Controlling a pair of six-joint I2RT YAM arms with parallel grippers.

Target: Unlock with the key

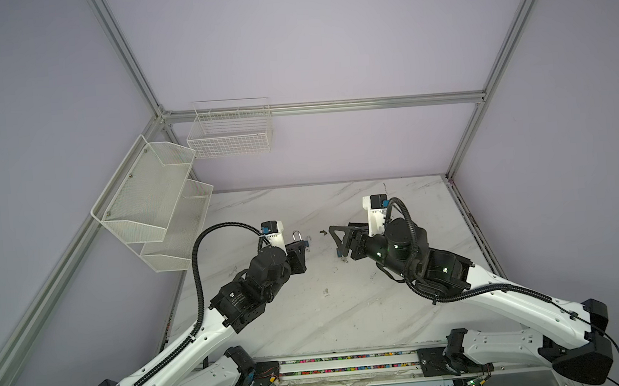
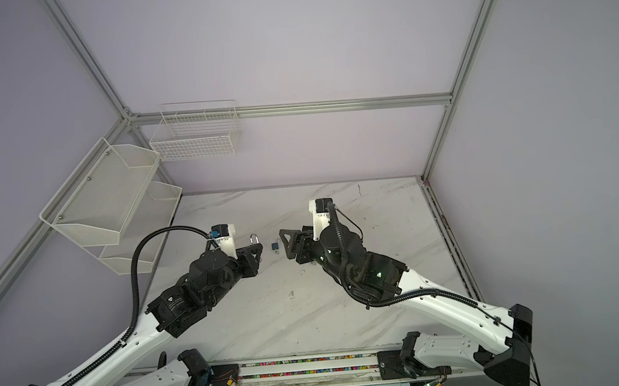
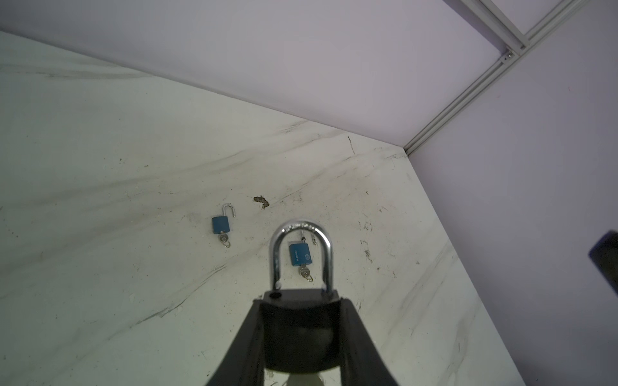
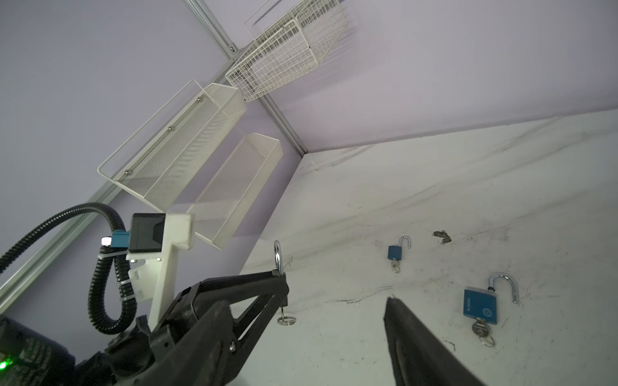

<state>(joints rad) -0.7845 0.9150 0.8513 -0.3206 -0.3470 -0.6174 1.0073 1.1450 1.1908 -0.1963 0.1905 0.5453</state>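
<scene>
L end effector (image 3: 300, 305) clamped on black padlock (image 3: 301, 324), upright abv tabletop (image 1: 309, 313), underside free for access | key (image 4: 286, 317) hangs from it there | R end effector (image 1: 335, 241) wide open, empty, just beside

Counted: black padlock (image 3: 297, 317) was 1 | blue padlocks (image 4: 479, 305) were 2 | keys (image 4: 481, 329) in blue padlocks were 2 | wire basket (image 1: 229, 140) was 1 | two-tier mesh rack (image 1: 144, 198) was 1
</scene>
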